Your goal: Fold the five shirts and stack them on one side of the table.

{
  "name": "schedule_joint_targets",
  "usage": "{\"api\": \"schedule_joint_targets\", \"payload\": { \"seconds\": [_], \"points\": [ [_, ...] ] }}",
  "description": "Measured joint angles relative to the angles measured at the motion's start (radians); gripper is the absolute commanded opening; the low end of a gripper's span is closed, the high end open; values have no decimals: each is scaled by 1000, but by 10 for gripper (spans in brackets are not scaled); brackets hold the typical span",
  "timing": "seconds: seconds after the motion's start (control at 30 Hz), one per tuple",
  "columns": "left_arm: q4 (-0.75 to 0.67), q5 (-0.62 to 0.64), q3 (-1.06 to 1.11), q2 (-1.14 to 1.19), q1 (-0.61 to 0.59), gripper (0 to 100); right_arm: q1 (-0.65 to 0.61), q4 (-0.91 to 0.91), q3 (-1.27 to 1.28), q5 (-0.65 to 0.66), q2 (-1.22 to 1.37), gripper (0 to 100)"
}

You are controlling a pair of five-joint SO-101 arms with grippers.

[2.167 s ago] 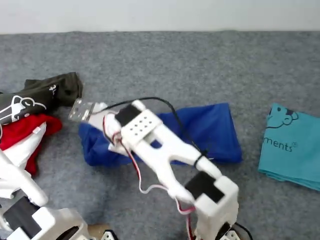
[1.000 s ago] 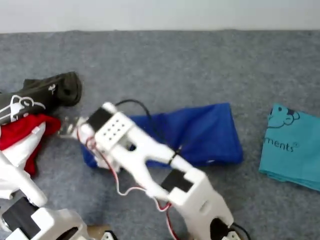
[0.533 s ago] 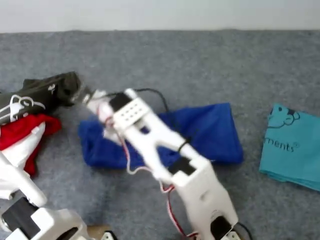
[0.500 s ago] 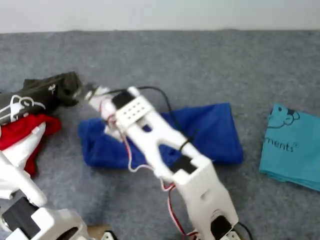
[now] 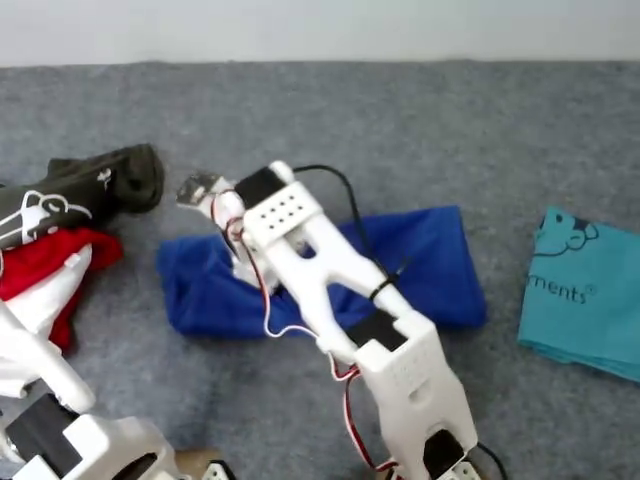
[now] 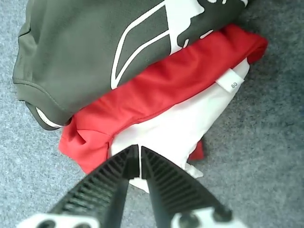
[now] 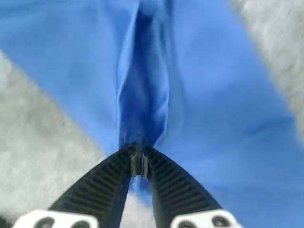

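Pinching claw: the right gripper (image 7: 137, 159) has its jaws drawn together on a raised ridge of the blue shirt (image 7: 213, 95), and the crease runs straight up into the tips.
Other claw: the left gripper (image 6: 138, 153) hangs over the edge of the white shirt (image 6: 171, 128), jaws together with nothing between them that I can make out.
Blue shirt: it lies in a long rumpled band across the middle of the table (image 5: 400, 130), with the right arm (image 5: 330, 280) stretched over its left end.
Heap: the dark olive shirt (image 6: 95, 52) laps over the red shirt (image 6: 166, 90), and red laps over white, all loose at the table's left edge.
Teal shirt (image 5: 585, 290): folded flat on the right side, well apart from the blue one.
Step in hand: I'd judge this is the fold of the blue shirt, the second of five. One looks finished and three wait.
Next move: likely carrying the pinched end over toward the other end, low and even so the cloth doesn't bunch, then letting go.
Views: the right wrist view gives the pinch itself, which the arm covers from above. The high view gives the shirt's whole lie and where the stack stands.
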Motion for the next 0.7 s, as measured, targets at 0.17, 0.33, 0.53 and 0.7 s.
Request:
{"api": "schedule_joint_targets", "payload": {
  "seconds": [0.17,0.33,0.53,0.7],
  "points": [
    [18,0,0,0,0,19,28,-5,0,0,0,10],
    [18,0,0,0,0,19,14,5,-75,0,-77,10],
    [18,0,0,0,0,19,-57,8,-92,0,-114,10],
    [18,0,0,0,0,19,-37,8,-92,0,2,10]
  ]
}}
